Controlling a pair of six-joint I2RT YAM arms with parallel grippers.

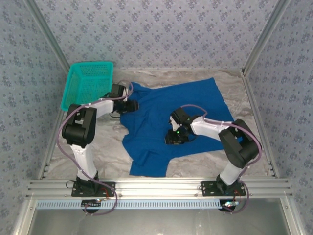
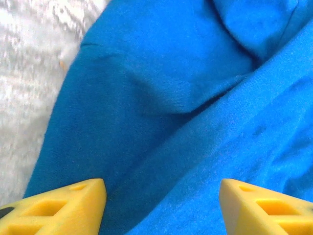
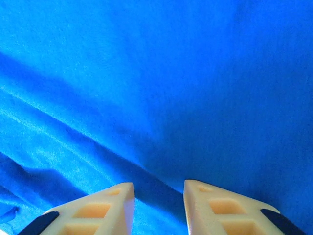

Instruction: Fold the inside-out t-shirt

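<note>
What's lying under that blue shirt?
The pale marbled table shows around the edges of the shirt, so the shirt seems to rest right on it. Anything beneath the cloth itself is covered and cannot be seen.

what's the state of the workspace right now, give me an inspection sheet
surface: grey marbled tabletop, partly covered by cloth
job's things: royal-blue cotton t-shirt spread out, rumpled, not yet folded
clutter: teal plastic mesh basket at far-left corner
grippers: left gripper over the shirt's left edge, jaws partly open; right gripper mid-shirt, jaws narrowly apart, grip cannot be told
cables: purple-grey cables loop along both arms
surroundings: patterned blue-grey wall panels, aluminium rail at near edge
</note>
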